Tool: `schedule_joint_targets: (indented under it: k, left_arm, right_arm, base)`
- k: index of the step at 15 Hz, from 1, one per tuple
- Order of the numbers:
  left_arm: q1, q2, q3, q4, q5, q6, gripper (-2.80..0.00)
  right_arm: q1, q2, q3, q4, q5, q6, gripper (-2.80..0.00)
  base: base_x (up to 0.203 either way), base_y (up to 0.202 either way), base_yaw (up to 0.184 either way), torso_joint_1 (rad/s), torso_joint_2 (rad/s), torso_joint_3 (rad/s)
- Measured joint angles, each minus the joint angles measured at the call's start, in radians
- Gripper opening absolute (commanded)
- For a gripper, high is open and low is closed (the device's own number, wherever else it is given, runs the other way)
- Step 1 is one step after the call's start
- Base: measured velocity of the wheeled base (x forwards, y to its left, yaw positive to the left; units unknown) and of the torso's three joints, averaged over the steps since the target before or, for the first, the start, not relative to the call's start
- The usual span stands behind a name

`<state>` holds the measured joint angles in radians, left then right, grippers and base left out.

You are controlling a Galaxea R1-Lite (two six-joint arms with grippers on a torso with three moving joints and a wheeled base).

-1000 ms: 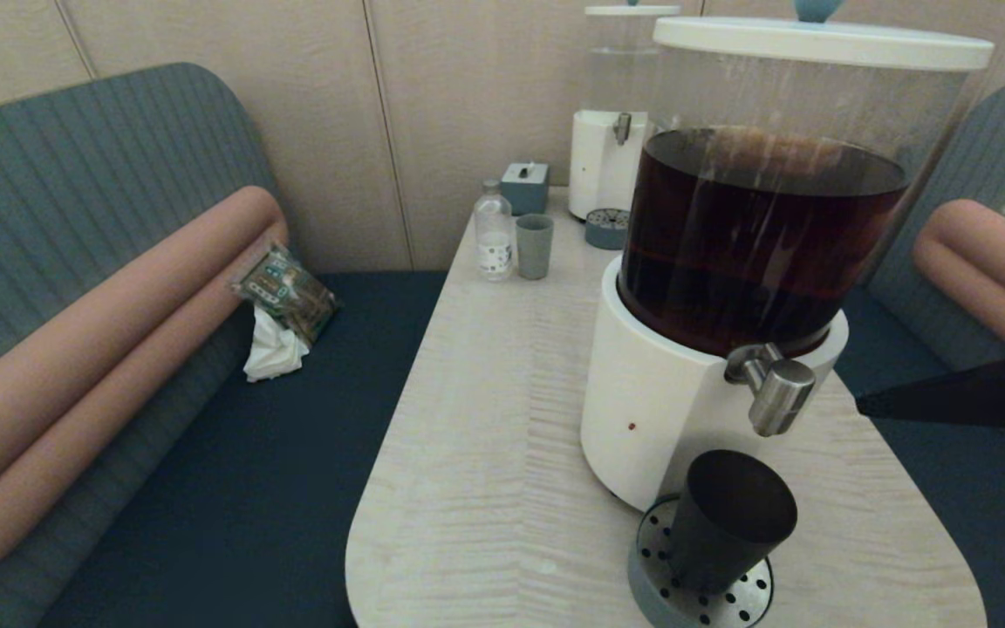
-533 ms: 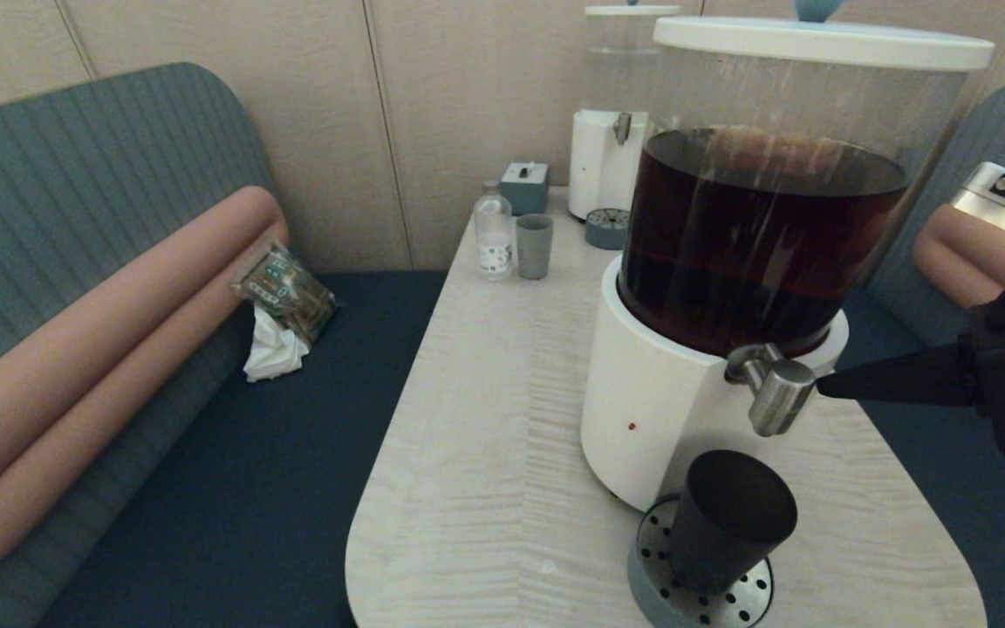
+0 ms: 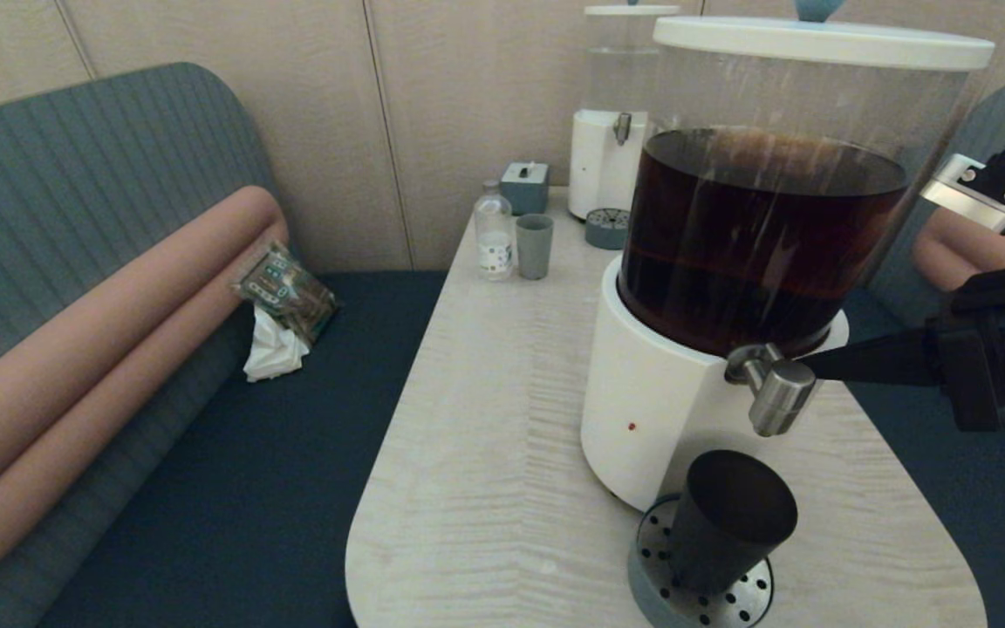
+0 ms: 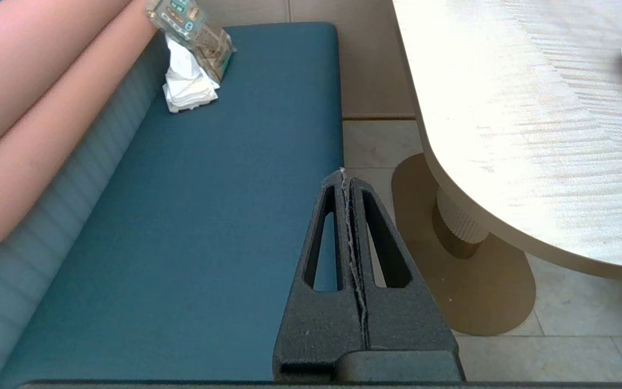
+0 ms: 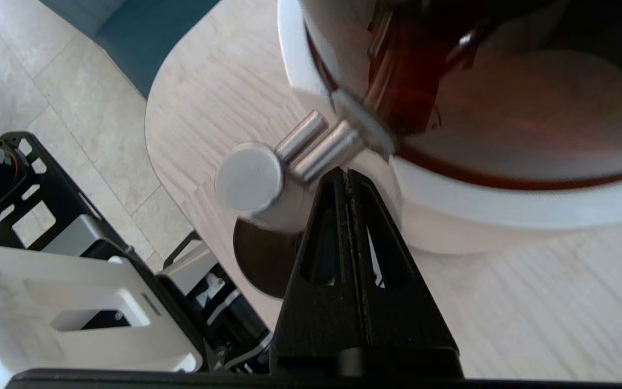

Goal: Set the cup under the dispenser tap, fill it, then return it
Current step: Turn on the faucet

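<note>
The black cup (image 3: 729, 522) stands on the perforated drip tray (image 3: 655, 586) under the silver dispenser tap (image 3: 773, 388) of the big dispenser (image 3: 755, 235), which holds dark brown liquid. My right gripper (image 3: 808, 364) reaches in from the right, shut and holding nothing, its tip just behind the tap. In the right wrist view the right gripper (image 5: 347, 174) sits against the tap's stem (image 5: 324, 151), with the knob (image 5: 248, 177) beside it and the cup (image 5: 259, 259) partly hidden below. My left gripper (image 4: 345, 175) is shut, parked over the blue bench beside the table.
At the back of the pale wooden table (image 3: 485, 453) stand a smaller clear-liquid dispenser (image 3: 611, 131), a grey-green cup (image 3: 534, 246), a small bottle (image 3: 494, 231) and a grey box (image 3: 525, 186). A snack packet and tissue (image 3: 280, 305) lie on the bench.
My right gripper has moved left, from off the table's right edge to the back of the tap. The cup and left arm have not moved.
</note>
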<state>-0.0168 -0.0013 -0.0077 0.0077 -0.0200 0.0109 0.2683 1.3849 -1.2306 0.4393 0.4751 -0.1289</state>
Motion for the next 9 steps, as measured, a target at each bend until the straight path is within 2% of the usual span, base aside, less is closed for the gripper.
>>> schedule_joint_targets:
  k: [9]
  left_arm:
    - [0.0, 0.0, 0.0, 0.0, 0.0, 0.0, -2.8]
  right_arm:
    - [0.012, 0.024, -0.001, -0.043, 0.007, 0.004, -2.8]
  base:
    - [0.0, 0.0, 0.0, 0.0, 0.0, 0.0]
